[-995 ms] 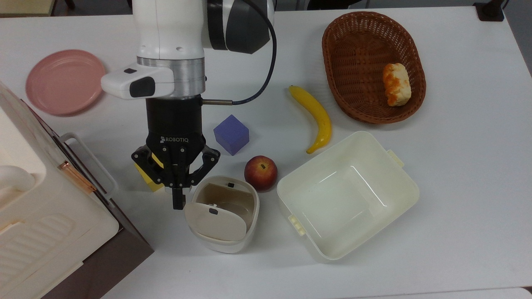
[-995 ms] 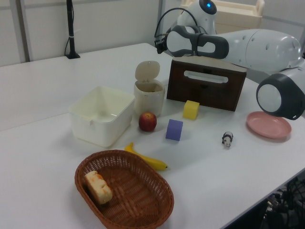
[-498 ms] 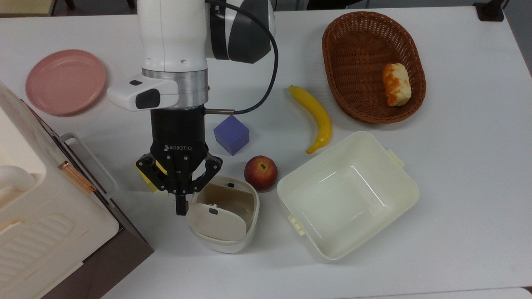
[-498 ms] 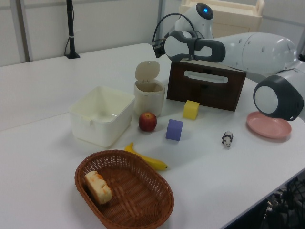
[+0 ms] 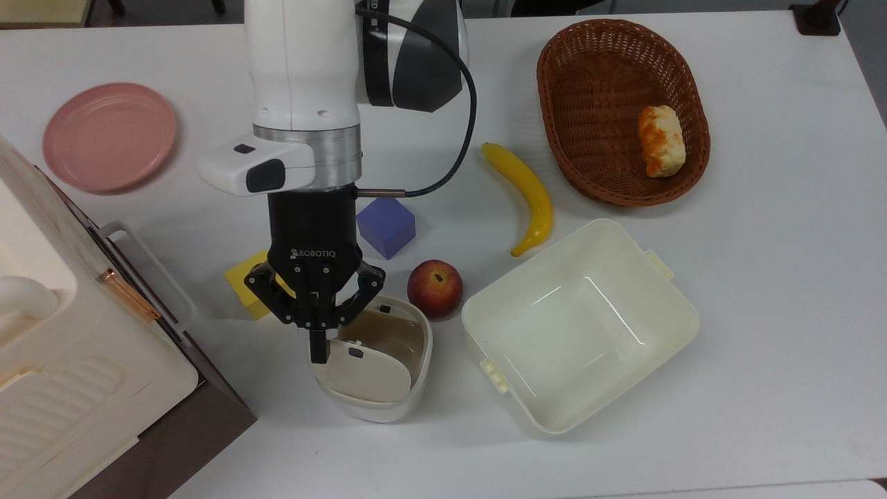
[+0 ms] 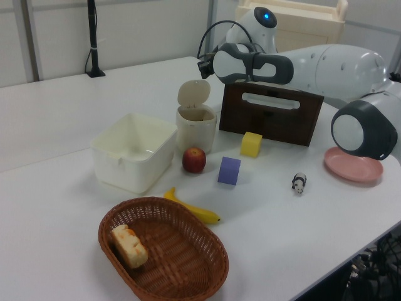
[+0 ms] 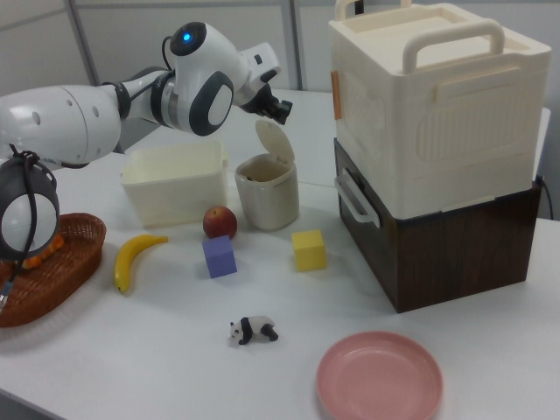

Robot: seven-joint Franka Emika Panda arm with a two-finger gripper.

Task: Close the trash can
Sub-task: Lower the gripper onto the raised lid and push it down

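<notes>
The trash can (image 5: 409, 395) is a small cream bin standing near the table's front, beside the big box. Its beige lid (image 5: 364, 376) with a small dark button stands raised and open; the lid (image 7: 275, 140) leans back over the can's (image 7: 267, 199) far rim in the right view. My gripper (image 5: 317, 350) points down with its fingers shut together on nothing. It hovers at the lid's upper edge, on the top view's left side of the can. In the right view the gripper (image 7: 281, 110) sits just above the lid's top. The left view shows the can (image 6: 195, 130) with the wrist above it.
An apple (image 5: 434, 288) touches the can's far side, with a purple cube (image 5: 385, 226) and yellow cube (image 5: 244, 283) beyond. A cream tub (image 5: 578, 326), banana (image 5: 527, 197), wicker basket (image 5: 596, 83), pink plate (image 5: 109, 136), toy panda (image 7: 254, 330) and large white-and-brown box (image 5: 83, 374) surround it.
My gripper has shifted toward the top view's right, from beside the can to over the lid's edge, uncovering more of the yellow cube. The lid stays raised.
</notes>
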